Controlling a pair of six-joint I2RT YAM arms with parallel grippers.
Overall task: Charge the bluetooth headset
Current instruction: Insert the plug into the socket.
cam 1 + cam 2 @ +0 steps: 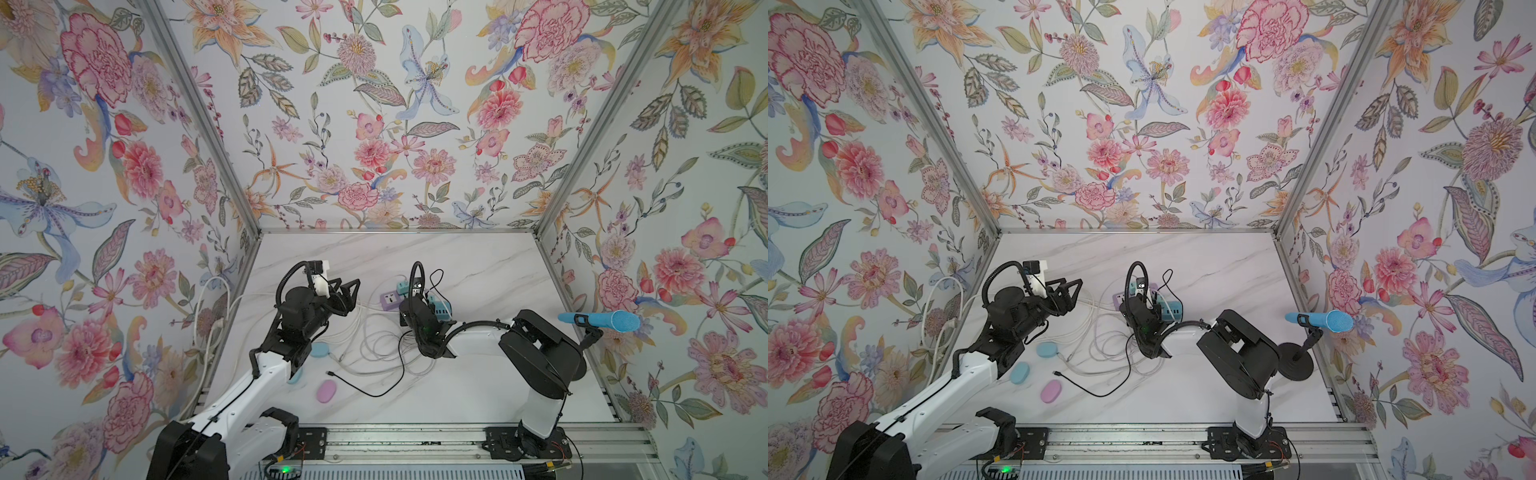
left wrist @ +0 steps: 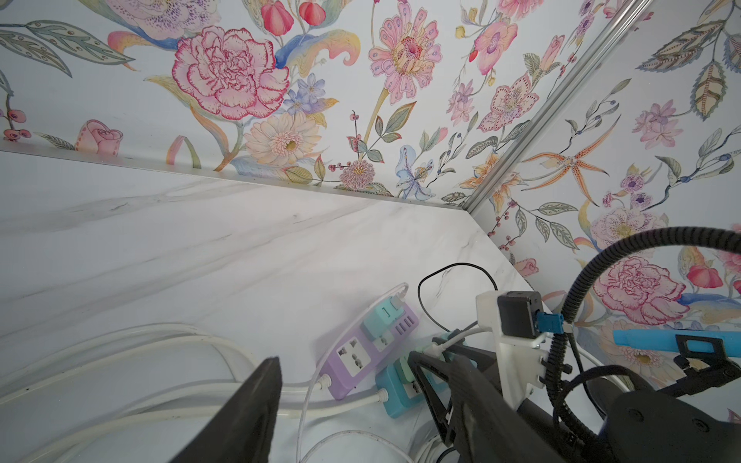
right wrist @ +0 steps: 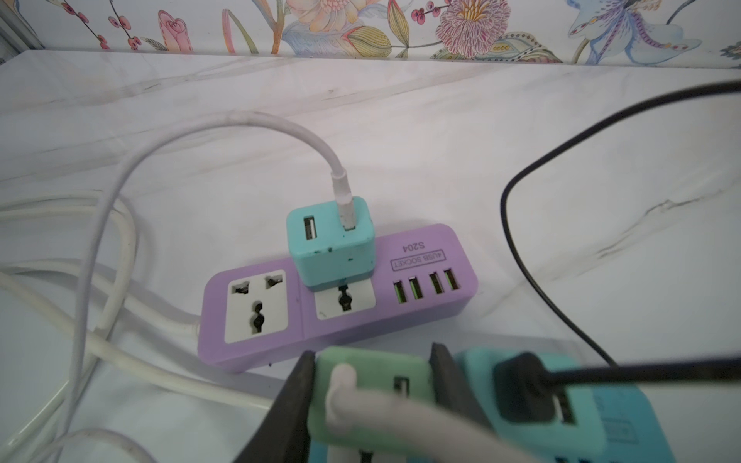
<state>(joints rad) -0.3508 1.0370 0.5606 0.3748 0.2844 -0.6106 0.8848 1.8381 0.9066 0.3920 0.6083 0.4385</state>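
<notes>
The left arm (image 1: 270, 374) holds its jaws wide open above the table (image 1: 490, 266), just left of the purple strip (image 1: 389, 298) in both top views. Nothing sits between them.

The right arm (image 1: 478, 337) reaches in from the purple strip's right. Its jaws are open around the green adapter (image 3: 369, 395), one on either side. That adapter stands in a blue strip (image 2: 395, 401), which lies against the purple strip's near edge, and it has a white plug (image 3: 341, 395) in it. Right beside it, a black plug (image 3: 521, 395) sits in a teal block (image 3: 585, 417).

On the purple strip itself, a teal adapter (image 3: 331, 240) fills the middle socket, with a white cable (image 3: 240, 117) plugged into its top.

The headset cases lie on the table well apart from the purple strip, toward the arms' bases and to its left. There are two blue cases (image 1: 1047, 349) (image 1: 1019, 372) and a pink case (image 1: 326, 391). The black cable (image 1: 372, 395) loops across the table from the strips, and its free end lies loose just beside the pink case, in no port.

A blue mic (image 1: 598, 321) on a stand is well right of the purple strip, by the side wall.
</notes>
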